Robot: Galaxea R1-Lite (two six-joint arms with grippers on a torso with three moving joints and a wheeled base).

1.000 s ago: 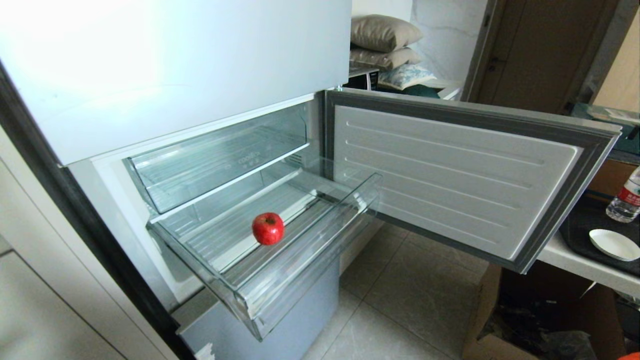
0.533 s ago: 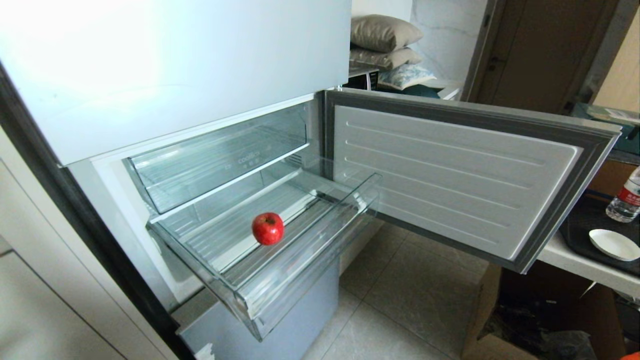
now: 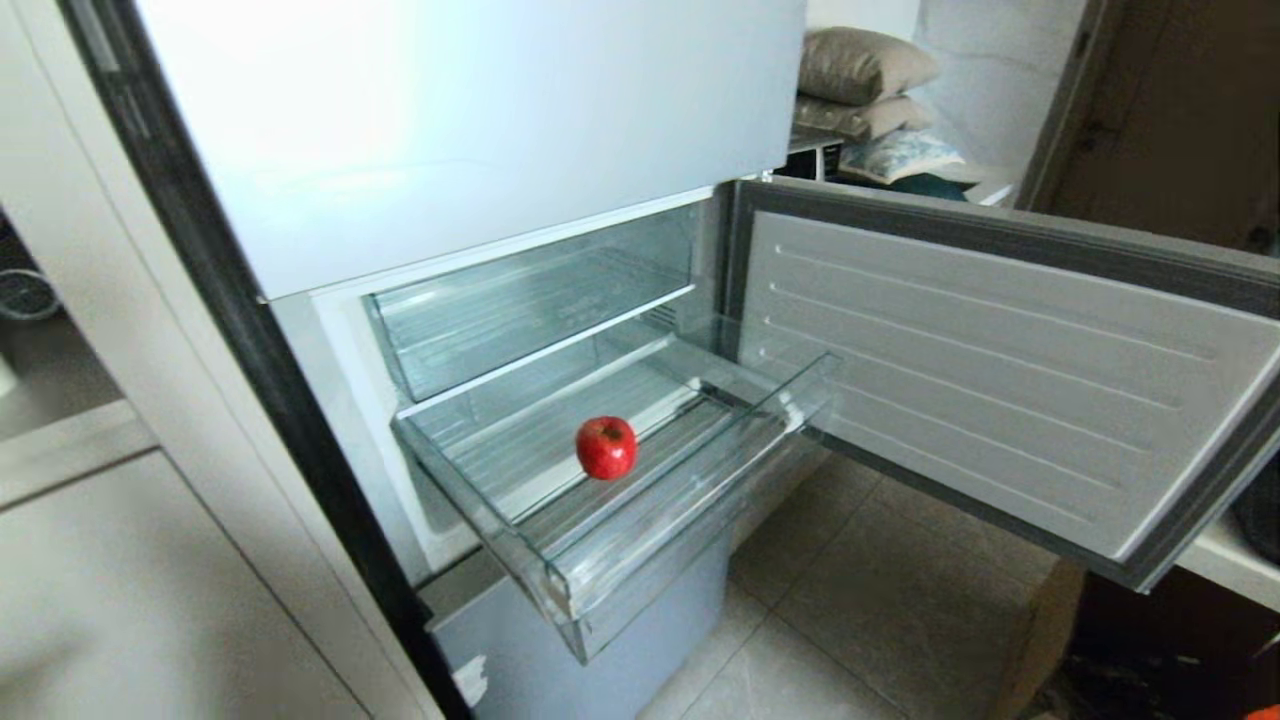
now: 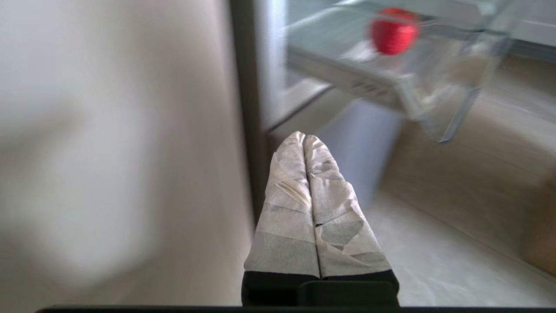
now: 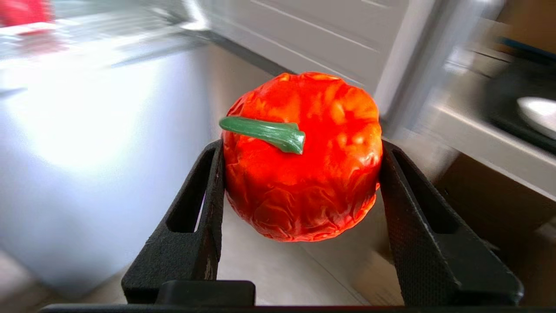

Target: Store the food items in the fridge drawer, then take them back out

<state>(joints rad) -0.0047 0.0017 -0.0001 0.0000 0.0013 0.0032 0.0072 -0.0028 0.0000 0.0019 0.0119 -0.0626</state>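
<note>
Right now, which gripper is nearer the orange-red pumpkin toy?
Right. The right gripper is shut on the pumpkin toy; the left gripper, shut and empty, hangs beside the fridge.

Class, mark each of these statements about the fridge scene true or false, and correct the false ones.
1. The red apple lies in the pulled-out drawer. True.
2. The right gripper is empty. False: it is shut on the orange pumpkin.
3. The left gripper is shut and holds nothing. True.
4. The fridge door is closed. False: it stands open, beside the drawer.
5. The pumpkin is already in the drawer. False: only the apple is there.
</note>
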